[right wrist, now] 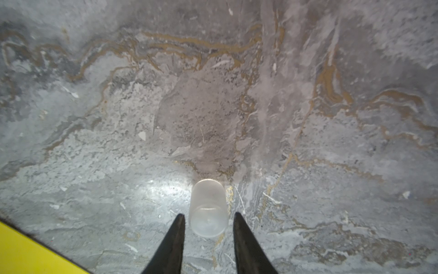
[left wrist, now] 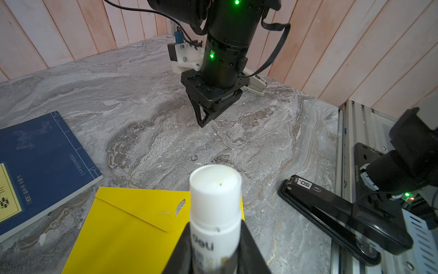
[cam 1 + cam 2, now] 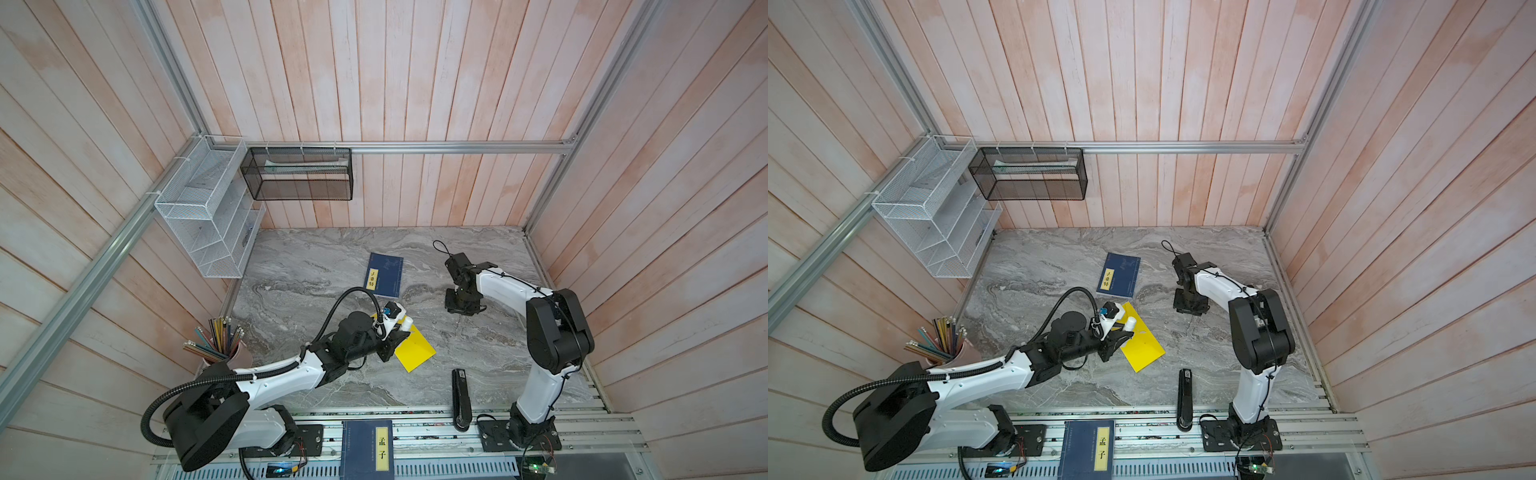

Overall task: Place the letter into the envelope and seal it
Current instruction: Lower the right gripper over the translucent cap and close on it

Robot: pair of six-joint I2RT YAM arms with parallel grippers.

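Observation:
The yellow envelope [image 3: 417, 351] [image 3: 1144, 347] lies flat on the marble table, its flap folded down [image 2: 123, 227]. The letter is out of view. My left gripper [image 3: 397, 337] [image 2: 214, 251] is shut on a white glue stick [image 2: 214, 201] with no cap on it, held over the envelope's far end. Further right, my right gripper [image 3: 463, 311] [image 1: 208, 217] points down at the table. It is open, with a small translucent cap [image 1: 208, 208] standing on the marble between its fingertips, a thin gap on each side. A corner of the envelope [image 1: 19, 256] shows beside it.
A dark blue book [image 3: 384, 275] lies behind the envelope. A black stapler [image 3: 460, 399] lies at the front right, a second blue book [image 3: 368, 451] on the front rail, and a pencil cup [image 3: 224, 345] at the left. A white stapler [image 2: 254, 83] sits behind the right arm.

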